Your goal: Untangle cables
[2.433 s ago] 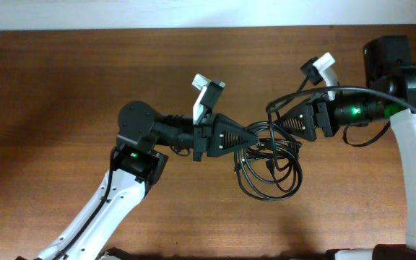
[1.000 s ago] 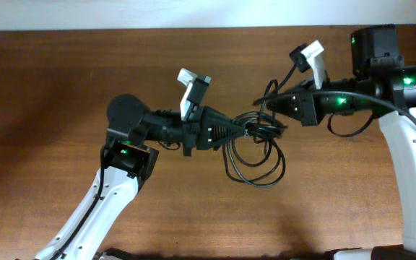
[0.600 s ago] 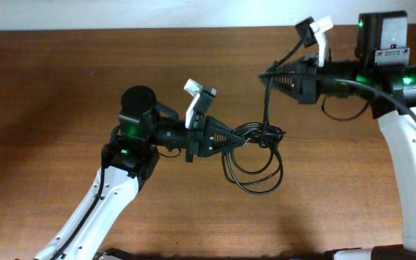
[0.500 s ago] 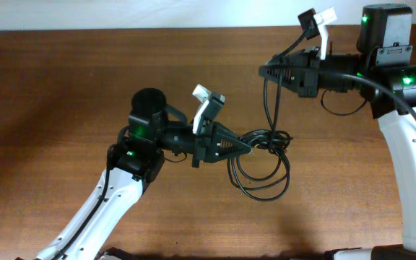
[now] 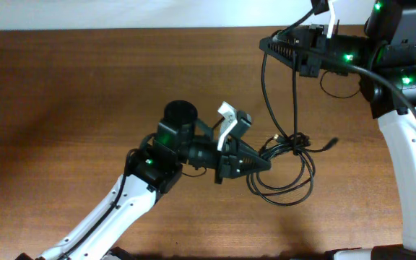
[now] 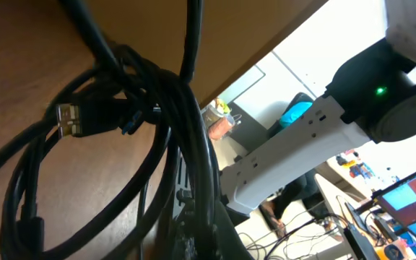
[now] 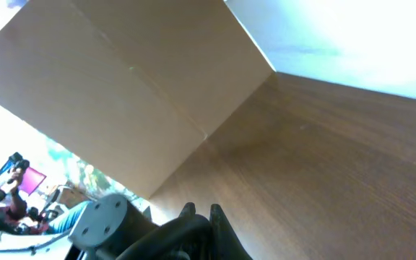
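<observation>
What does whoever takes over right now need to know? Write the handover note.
Left end effector: shut on the cable bundle over the table.
Right end effector: shut on a cable strand, raised near the far edge; it hangs down into the bundle.
Done: one strand drawn up from the knot.
Left: loops and a USB plug are tangled by the left end effector; nothing separated yet.

The left gripper (image 5: 267, 162) pinches a tangled bundle of thin black cables (image 5: 289, 148) beside its knot, above the brown wooden table (image 5: 63, 94). Loose loops lie just beyond its fingertips. Two strands rise from the knot to the right gripper (image 5: 264, 43), which grips them, well apart from the left.
</observation>
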### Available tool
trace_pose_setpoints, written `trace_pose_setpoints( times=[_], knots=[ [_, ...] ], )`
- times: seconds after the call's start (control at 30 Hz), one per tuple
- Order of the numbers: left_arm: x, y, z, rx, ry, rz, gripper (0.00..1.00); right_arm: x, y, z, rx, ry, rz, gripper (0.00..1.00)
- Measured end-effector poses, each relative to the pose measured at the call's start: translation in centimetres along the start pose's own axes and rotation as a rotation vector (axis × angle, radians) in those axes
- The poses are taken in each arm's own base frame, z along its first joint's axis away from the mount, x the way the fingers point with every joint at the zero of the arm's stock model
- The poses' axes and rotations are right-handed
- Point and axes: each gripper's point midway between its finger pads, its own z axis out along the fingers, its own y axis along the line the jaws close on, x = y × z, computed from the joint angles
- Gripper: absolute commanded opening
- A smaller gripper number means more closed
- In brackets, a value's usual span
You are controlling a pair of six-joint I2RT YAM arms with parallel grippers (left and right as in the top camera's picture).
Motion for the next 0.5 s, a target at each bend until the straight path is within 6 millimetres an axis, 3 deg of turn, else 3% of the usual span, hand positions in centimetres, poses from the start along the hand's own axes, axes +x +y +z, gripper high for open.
trace_pose_setpoints(
  times=[0.23, 0.4, 0.5],
  knots=[
    [-0.6, -0.2, 0.4, -0.003, -0.021, 0.037, 0.0, 1.7, -4.0, -0.4, 0.218, 0.014, 0.128, 0.04],
    [-2.6, -1.5, 0.4, 0.037, -0.083, 0.113, 0.0, 6.8, -8.5, -2.8, 0.522, 0.141, 0.259, 0.04],
    [-3.7, -2.3, 0.3, 0.066, -0.119, 0.144, 0.0, 8.1, -10.2, -4.2, 0.656, 0.179, 0.275, 0.08]
  ],
)
